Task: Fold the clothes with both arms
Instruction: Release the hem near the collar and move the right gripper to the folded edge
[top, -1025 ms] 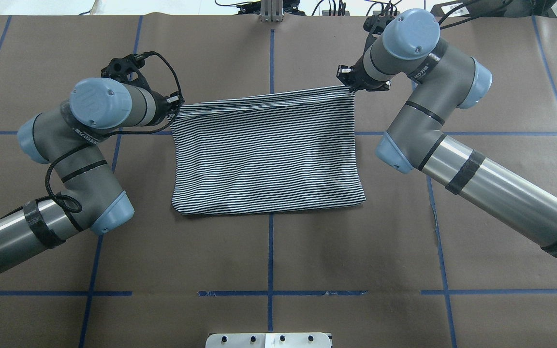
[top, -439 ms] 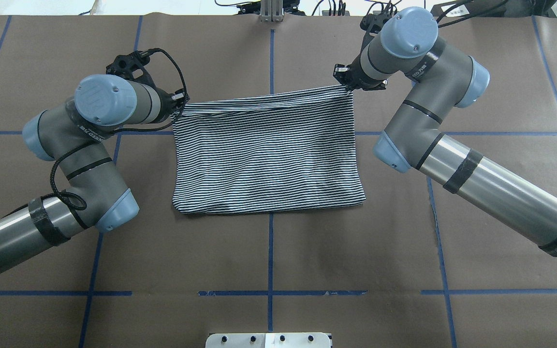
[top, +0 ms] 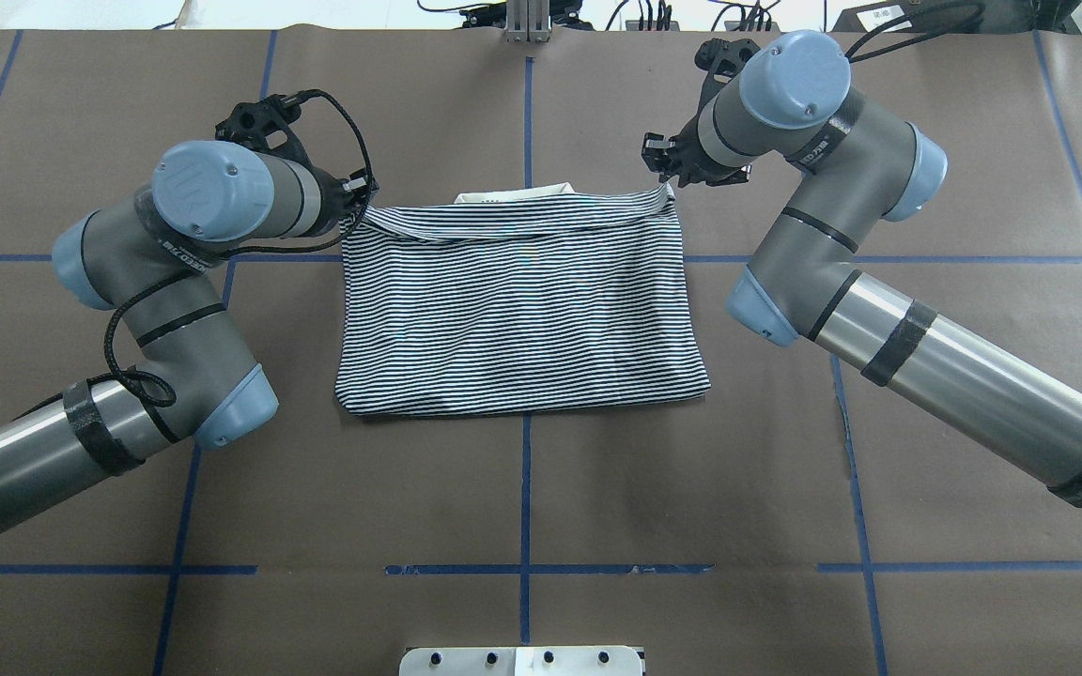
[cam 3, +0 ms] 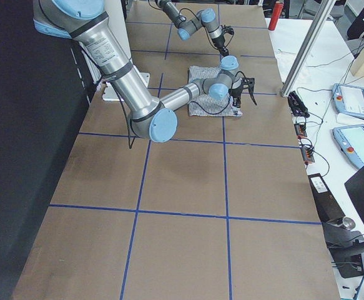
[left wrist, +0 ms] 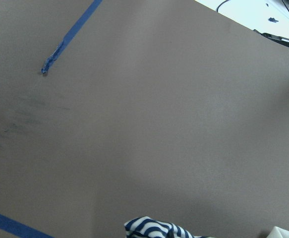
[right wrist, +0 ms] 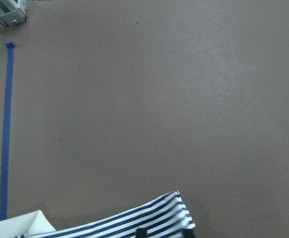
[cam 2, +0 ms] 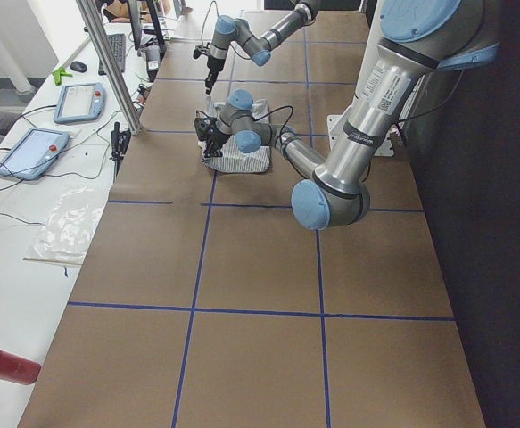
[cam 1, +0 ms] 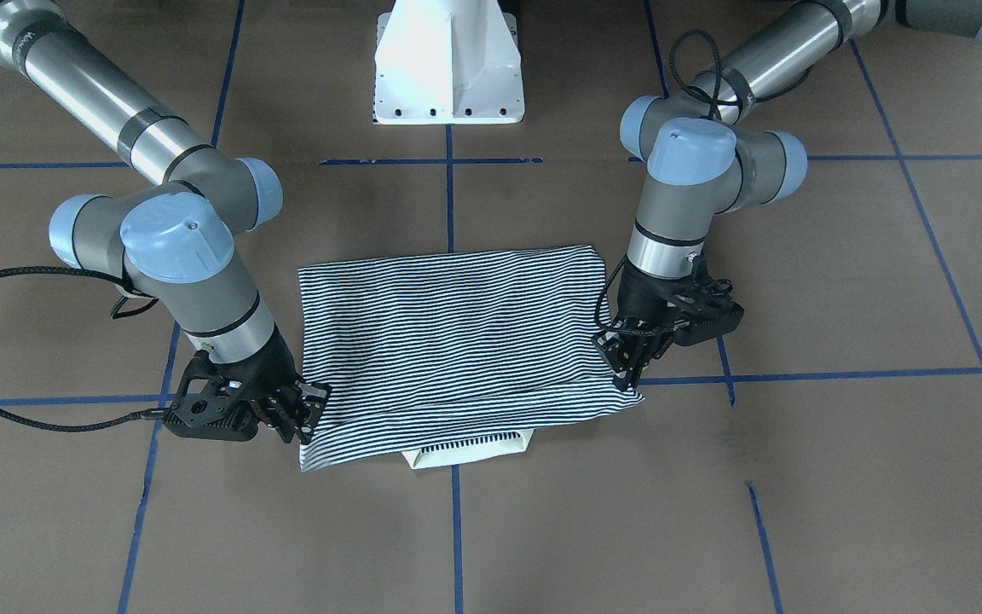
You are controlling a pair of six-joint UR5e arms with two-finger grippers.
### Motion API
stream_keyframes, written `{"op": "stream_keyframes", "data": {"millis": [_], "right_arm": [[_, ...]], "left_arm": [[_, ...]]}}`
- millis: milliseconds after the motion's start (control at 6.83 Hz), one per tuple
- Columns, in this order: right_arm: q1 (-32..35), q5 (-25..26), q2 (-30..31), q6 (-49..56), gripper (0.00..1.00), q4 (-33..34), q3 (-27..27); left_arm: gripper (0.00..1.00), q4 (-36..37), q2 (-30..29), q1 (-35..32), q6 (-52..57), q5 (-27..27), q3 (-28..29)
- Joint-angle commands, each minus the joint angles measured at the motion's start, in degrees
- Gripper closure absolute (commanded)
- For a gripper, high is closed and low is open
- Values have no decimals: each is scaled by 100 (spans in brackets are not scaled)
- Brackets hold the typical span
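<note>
Left gripper (cam 1: 630,368) and right gripper (cam 1: 303,409) are each opening to let go of a polo shirt (top: 517,310) corner, the two farthest from the pedestal base (cam 1: 448,60). Shirt lies straight out from the base, already a rectangle, sleeves hidden. Cream collar (cam 1: 465,452) pokes past its far edge. Likely left to do: finish the release, maybe one more fold.

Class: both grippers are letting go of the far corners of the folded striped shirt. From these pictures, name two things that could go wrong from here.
1. The left gripper and right gripper each seem to pinch only the tip of a corner of the shirt. A corner could slip free under pull.
2. The cream collar pokes out past the far edge, which runs slanted across the table. The next fold may land skewed or bunch there.
</note>
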State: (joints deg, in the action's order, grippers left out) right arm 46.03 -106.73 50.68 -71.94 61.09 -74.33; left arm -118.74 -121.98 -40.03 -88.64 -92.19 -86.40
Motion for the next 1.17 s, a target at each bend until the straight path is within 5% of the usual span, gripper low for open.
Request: {"op": "stream_keyframes", "data": {"millis": [0,293,1025], "right_arm": [[-6,-32,21,5,0,-18,15],[-93,-154,99,-108,0,-19,-334],[-1015,-199,1828,-1381,1,43,-2276]], "left_arm": [[0,0,-53,-5,31,-9,0],[0,26,-45,-66,48,-44,-17],[0,272,-10,-75,119,-326,-649]]}}
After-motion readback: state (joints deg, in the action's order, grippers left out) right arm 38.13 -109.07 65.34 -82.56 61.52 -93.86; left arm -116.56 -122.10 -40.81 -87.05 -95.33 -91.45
